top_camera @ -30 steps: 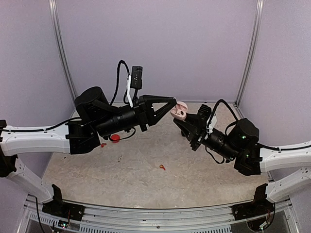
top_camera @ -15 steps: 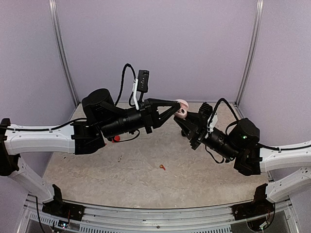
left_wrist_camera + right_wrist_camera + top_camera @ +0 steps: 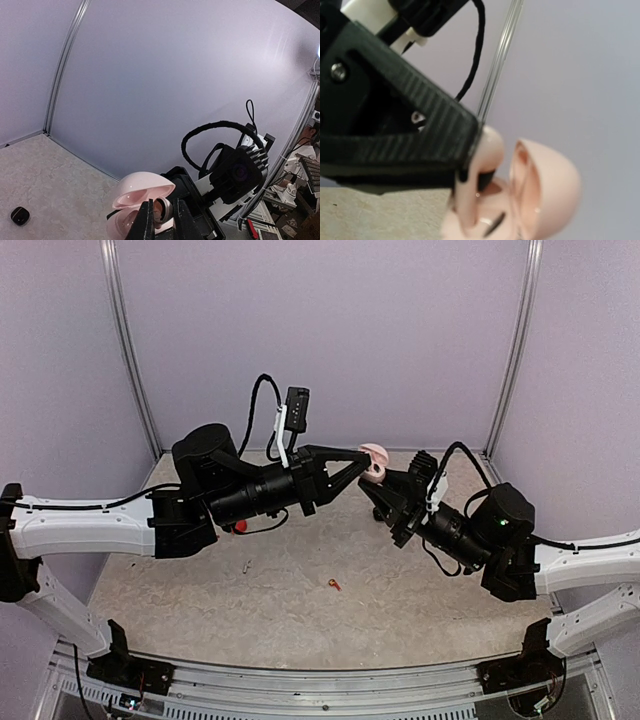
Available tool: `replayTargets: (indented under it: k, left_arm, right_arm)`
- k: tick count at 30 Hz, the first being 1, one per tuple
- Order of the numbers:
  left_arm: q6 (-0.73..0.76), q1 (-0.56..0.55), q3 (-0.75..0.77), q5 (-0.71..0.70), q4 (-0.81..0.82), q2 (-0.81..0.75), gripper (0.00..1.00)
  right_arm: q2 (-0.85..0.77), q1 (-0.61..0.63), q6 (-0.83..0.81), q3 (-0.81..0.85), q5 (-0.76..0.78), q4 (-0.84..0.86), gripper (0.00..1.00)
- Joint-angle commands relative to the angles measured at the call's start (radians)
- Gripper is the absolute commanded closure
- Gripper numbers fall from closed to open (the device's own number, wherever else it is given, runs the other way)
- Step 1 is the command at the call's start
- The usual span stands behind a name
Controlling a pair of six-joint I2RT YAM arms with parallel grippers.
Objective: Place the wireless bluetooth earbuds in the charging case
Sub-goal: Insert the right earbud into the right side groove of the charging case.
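In the top view both arms meet in mid-air over the table's far middle. My right gripper (image 3: pixel 384 484) is shut on the base of an open pink charging case (image 3: pixel 373 464), lid (image 3: pixel 142 186) tilted up. My left gripper (image 3: pixel 164 201) is shut on a pale pink earbud (image 3: pixel 163 210), which sits at the mouth of the case's lower half. The right wrist view shows that earbud (image 3: pixel 479 175) against the case's inside, beside the lid (image 3: pixel 547 185), with the left gripper's black finger (image 3: pixel 395 130) filling the left of the frame. My right fingers are out of that frame.
On the table lie a red round case (image 3: pixel 237 525) under the left arm, a red-orange earbud (image 3: pixel 333 584) near the middle, a small pale bud (image 3: pixel 246 566), and a small black piece (image 3: pixel 20 215). Purple walls enclose the back and sides.
My left arm has moved right and slightly down, carrying the earbud onto the open case. The right arm and the case have barely shifted.
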Motion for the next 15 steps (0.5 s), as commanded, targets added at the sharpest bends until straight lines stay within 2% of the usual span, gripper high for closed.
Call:
replayTargets:
  k: [1,8,15]
  left_arm:
    - [0.002,0.001,0.025,-0.017,-0.036,-0.004,0.91]
    - [0.023,0.021,0.048,-0.012,-0.118,-0.002,0.82]
    - [0.022,0.03,0.043,-0.007,-0.129,-0.007,0.81]
  right_arm:
    - [-0.014,0.011,-0.011,0.022,0.002,0.034,1.0]
    - [-0.021,0.012,-0.016,0.023,-0.033,0.028,1.0]
    - [-0.025,0.012,-0.011,0.021,-0.028,0.034,1.0]
